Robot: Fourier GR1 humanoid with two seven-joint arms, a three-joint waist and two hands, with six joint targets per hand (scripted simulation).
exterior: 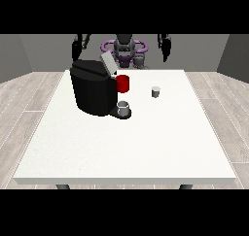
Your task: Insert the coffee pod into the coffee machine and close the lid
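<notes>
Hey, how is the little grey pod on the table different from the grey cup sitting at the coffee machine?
The coffee pod stands alone on the open white table, while the grey cup sits on the black coffee machine base, below its red part. The coffee pod looks smaller and darker; the grey cup is lighter. Both are upright, and no hand touches either.

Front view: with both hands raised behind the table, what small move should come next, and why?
Probably lower the hand at the view's right toward the coffee pod. The pod stands alone on the table, neither hand is near it, and the coffee machine has its lid tilted open.
</notes>
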